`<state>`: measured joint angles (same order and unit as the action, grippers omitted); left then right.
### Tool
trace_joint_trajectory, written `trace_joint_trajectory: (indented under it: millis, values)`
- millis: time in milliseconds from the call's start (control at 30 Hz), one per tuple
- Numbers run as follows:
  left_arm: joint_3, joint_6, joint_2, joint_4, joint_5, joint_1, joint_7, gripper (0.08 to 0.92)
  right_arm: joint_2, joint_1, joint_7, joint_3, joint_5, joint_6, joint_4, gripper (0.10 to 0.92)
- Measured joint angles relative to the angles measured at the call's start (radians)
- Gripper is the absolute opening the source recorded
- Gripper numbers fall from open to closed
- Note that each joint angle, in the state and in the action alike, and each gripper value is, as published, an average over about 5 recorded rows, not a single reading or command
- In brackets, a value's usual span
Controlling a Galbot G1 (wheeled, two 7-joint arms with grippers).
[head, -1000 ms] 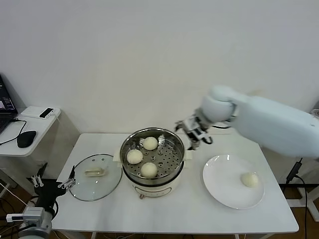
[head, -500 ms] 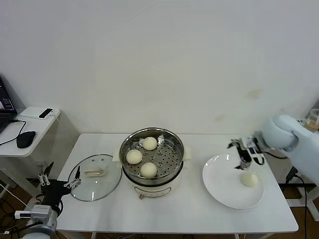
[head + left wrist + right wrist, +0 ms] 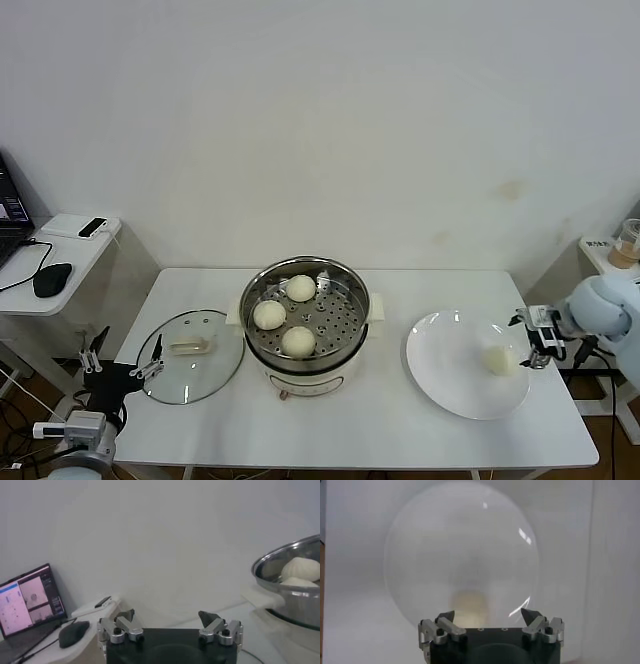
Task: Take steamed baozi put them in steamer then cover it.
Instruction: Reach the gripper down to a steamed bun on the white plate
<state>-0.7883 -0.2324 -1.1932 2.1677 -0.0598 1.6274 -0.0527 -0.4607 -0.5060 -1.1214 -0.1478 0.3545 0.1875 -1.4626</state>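
Head view, right gripper (image 3: 537, 340) wide open, empty, beside baozi (image 3: 499, 359)

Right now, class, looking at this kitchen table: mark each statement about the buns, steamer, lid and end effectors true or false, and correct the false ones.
1. Three baozi lie in the steamer. True.
2. The cover sits on the steamer. False: it lies on the table beside it, on the robot's left.
3. One baozi remains on the white plate. True.
4. The right end effector grips that baozi. False: it is open, beside the plate.
5. The left end effector holds the cover. False: it is open, near the cover's edge.
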Motion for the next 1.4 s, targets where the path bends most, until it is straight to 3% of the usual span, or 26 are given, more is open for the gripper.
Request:
trace_joint_trajectory:
  millis: [867,1400]
  values:
    - [-0.015,0.001,-0.010,-0.002,0.002,0.006,0.000,0.823,-0.149,-0.018,0.034,-0.023,0.101,0.007,0.169,0.815]
    - [-0.015,0.002,-0.016,-0.002,0.003,0.008,0.000,0.823,-0.173,0.019,0.032,-0.062,0.111,0.030,0.185,0.653]
